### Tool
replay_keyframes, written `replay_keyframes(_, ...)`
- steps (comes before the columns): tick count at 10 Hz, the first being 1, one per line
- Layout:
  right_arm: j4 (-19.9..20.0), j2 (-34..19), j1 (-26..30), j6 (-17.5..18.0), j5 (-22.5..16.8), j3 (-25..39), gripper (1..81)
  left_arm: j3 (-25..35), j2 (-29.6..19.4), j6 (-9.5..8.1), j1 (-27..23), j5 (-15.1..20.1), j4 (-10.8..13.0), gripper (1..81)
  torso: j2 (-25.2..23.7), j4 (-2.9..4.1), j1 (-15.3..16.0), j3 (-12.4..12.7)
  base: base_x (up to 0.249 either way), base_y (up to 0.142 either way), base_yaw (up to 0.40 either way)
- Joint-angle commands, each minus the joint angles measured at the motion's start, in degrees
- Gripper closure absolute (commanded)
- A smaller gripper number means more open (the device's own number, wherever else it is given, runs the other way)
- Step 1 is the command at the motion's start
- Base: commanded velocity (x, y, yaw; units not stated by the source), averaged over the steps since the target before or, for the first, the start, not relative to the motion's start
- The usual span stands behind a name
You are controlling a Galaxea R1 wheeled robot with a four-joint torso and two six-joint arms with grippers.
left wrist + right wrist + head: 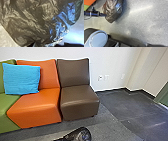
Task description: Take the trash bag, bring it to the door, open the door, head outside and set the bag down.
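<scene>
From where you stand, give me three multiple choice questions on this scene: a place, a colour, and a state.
1. Where is the blue cushion?
A on the floor
B propped against the green seat and orange seat
C behind the seats

2. What colour is the seat at the head view's right end of the row?
A brown
B white
C red

3. How does the trash bag look?
A folded flat
B rolled into a thin strip
C bulging and creased

1 B: it overlaps both backrests in the head view.
2 A: its back and base are both brown.
3 C: both wrist views show rounded, wrinkled plastic.
</scene>
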Motion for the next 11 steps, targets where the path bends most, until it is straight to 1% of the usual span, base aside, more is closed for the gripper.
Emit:
replay_keyframes(1, 1.6, -2.6, 5.6, 0.3, -2.8, 1.3, 1.0, -1.0, -0.2, 0.08, -10.2, 5.9, -0.7, 1.0, -5.6, 0.00, 3.6, 0.0, 0.000, 0.000, 0.000)
replay_keyframes(2, 1.6, -2.5, 5.6, 0.3, -2.8, 1.2, 1.0, -1.9, -0.2, 0.08, -11.2, 7.1, -0.7, 1.0, -7.0, 0.00, 4.5, -0.3, 0.000, 0.000, 0.000)
replay_keyframes(4, 1.6, -2.3, 5.6, 0.3, -2.8, 1.2, 1.0, -3.5, 0.2, 0.08, -11.5, 7.1, -0.7, 1.0, -9.8, 0.00, 6.8, -0.8, 0.000, 0.000, 0.000)
replay_keyframes(6, 1.6, -2.0, 5.7, 0.3, -2.8, 1.0, 1.0, -5.4, 1.3, 0.17, -11.2, 7.2, -0.4, 1.0, -9.8, 0.00, 9.4, -0.8, 0.000, 0.000, 0.000)
replay_keyframes(7, 1.6, -2.0, 5.7, 0.3, -2.8, 1.0, 1.0, -5.9, 2.1, 0.17, -10.1, 7.0, -0.1, 1.0, -9.8, 0.00, 10.6, -0.9, 0.000, 0.000, 0.000)
replay_keyframes(8, 1.6, -2.0, 5.7, 0.3, -2.8, 1.0, 1.0, -6.2, 2.8, 0.17, -9.2, 6.7, -0.3, 1.0, -9.8, 0.00, 11.9, -4.5, 0.000, 0.000, 0.000)
replay_keyframes(9, 1.7, -2.0, 5.7, 0.3, -2.8, 1.0, 1.0, -6.4, 3.2, 0.26, -9.0, 6.7, -0.3, 1.0, -9.8, 0.00, 13.0, -5.4, 0.000, 0.000, 0.000)
replay_keyframes(10, 1.7, -1.7, 5.7, 0.4, -2.8, 1.1, 1.0, -6.4, 3.2, 0.26, -9.0, 6.7, -0.4, 1.0, -8.9, 0.00, 10.2, -6.4, 0.000, 0.000, 0.000)
replay_keyframes(11, 1.6, -1.5, 5.7, 0.4, -2.8, 1.0, 1.0, -6.4, 3.2, 0.26, -9.0, 6.7, -0.4, 1.0, -9.2, 0.00, 10.9, -7.7, 0.000, 0.000, 0.000)
